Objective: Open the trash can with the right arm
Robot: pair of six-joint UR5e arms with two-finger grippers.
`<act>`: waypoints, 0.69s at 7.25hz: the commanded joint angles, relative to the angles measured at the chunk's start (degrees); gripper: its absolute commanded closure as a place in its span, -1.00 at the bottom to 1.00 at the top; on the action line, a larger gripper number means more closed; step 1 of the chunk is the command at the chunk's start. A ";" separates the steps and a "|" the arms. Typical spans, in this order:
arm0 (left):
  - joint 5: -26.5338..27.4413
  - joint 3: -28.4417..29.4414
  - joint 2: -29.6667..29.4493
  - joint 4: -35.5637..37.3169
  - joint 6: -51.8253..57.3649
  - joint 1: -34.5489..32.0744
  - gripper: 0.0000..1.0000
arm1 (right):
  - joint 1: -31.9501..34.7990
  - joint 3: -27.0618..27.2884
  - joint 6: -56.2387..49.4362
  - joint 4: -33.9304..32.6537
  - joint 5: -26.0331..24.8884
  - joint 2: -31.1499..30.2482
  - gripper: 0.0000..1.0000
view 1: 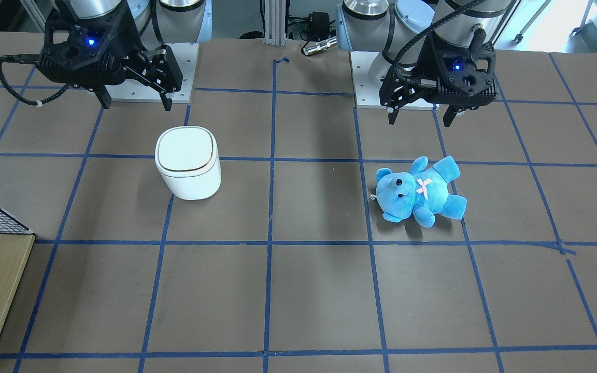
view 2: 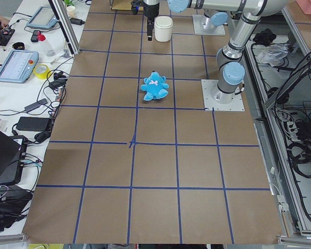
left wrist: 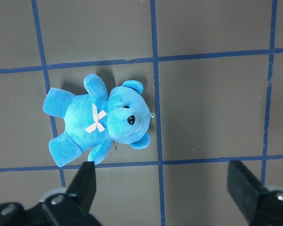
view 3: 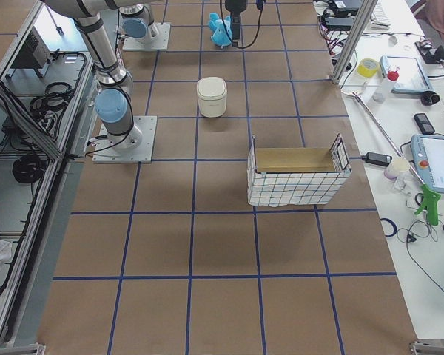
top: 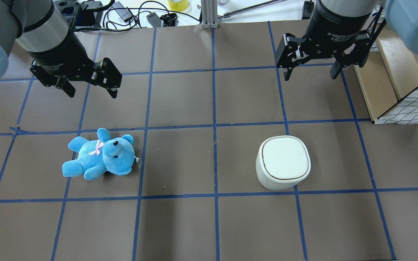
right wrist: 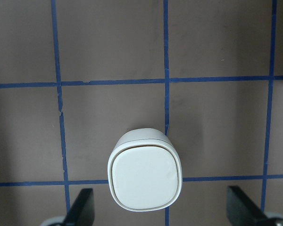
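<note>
Jaws spread wide, the right gripper (top: 310,77) is held above the shut, upright trash can (top: 281,180); its lid (top: 284,156) should be met squarely. The left gripper (top: 93,95), equally wide, is parked well apart.

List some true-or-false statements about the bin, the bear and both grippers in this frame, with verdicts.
1. The white plastic trash can has its flat lid closed. True.
2. The right gripper is shut on the trash can. False: it is open and hangs clear of the can.
3. The blue plush teddy bear lies face up, apart from the trash can. True.
4. The left gripper holds the teddy bear. False: it is open and empty, not touching the bear.
</note>
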 commanded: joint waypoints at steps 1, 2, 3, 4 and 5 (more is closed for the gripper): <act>0.00 0.00 0.00 0.00 -0.09 0.00 -1.00 | -0.02 0.04 0.13 -0.30 -0.12 0.01 -1.00; 0.00 0.00 0.00 0.00 -0.09 0.00 -1.00 | 0.07 0.13 0.22 -0.30 -0.12 -0.07 -1.00; 0.00 0.00 0.00 0.00 0.00 0.00 -1.00 | 0.16 0.22 0.30 -0.30 -0.12 -0.07 -1.00; 0.00 0.00 0.00 0.00 -0.09 0.00 -1.00 | 0.16 0.30 0.22 -0.30 -0.21 -0.07 -1.00; 0.00 0.00 0.00 0.00 0.00 0.00 -1.00 | 0.16 0.48 0.30 -0.39 -0.65 0.01 -0.98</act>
